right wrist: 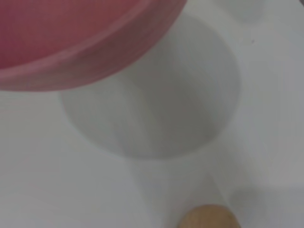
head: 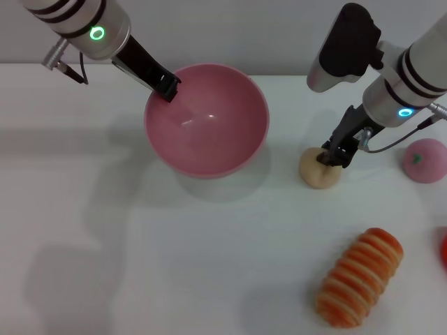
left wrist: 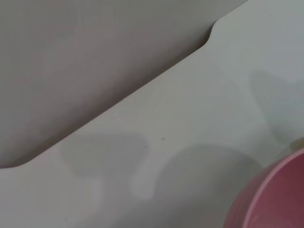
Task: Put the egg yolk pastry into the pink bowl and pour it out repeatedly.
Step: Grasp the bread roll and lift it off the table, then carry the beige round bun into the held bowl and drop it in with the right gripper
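Pastry (head: pixel 320 169) at three o'clock of bowl (head: pixel 207 120), on surface: soft, light, best pinched at sides. Right tool (head: pixel 334 158) closing on it; left tool (head: pixel 167 86) clamped on bowl rim.

A bare test bench in a lab or demonstration room is suggested rather than a lived-in kitchen. A plain white table (head: pixel 140 265) with a notched edge is set against a blank grey wall. Around the pink bowl (head: pixel 207 118), only toy-like food props are laid out: a striped roll (head: pixel 360 277) well to its right and nearer the robot, and a pink ball (head: pixel 424 160) far right.
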{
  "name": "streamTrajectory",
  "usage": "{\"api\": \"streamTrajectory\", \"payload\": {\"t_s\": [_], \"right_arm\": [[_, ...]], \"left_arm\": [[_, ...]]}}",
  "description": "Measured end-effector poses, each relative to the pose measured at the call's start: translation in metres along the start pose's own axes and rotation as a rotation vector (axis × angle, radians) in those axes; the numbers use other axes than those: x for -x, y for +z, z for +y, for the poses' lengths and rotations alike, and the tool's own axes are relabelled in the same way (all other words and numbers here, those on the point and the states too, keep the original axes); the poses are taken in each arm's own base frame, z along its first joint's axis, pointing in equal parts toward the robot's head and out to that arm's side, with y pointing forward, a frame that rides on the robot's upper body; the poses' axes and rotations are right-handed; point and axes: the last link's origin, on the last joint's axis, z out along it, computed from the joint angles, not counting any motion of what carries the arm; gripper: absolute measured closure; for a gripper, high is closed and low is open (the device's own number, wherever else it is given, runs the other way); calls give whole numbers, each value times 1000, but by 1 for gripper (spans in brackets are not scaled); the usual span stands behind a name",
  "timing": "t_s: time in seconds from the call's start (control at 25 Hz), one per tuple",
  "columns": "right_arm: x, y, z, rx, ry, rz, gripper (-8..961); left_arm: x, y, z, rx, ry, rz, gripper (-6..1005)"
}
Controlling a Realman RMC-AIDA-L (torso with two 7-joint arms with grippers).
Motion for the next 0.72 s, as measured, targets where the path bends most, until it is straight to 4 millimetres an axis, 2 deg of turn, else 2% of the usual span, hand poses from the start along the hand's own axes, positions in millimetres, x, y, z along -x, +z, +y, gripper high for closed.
{"api": "streamTrajectory", "payload": {"t_s": [0.28,0.4,0.44,0.56,0.72], "right_arm": [[-3,1,1,0,-2,9,811],[0,-9,-6,-35,8,-16,855],[3,-15,-9,-54,11,-31,863],[16,-52,-19,-128,10,-95,887],[32,-117,-26,-264,-20,-207,888]], "left_arm": [[2,1,0,2,-3,-3,957],[2,1,0,3,-2,-4,957],[1,1,0,2,-1,-3,957],[-2,-1,2,4,7,1,957],[-7,-3,5,3,17,7,957]]}}
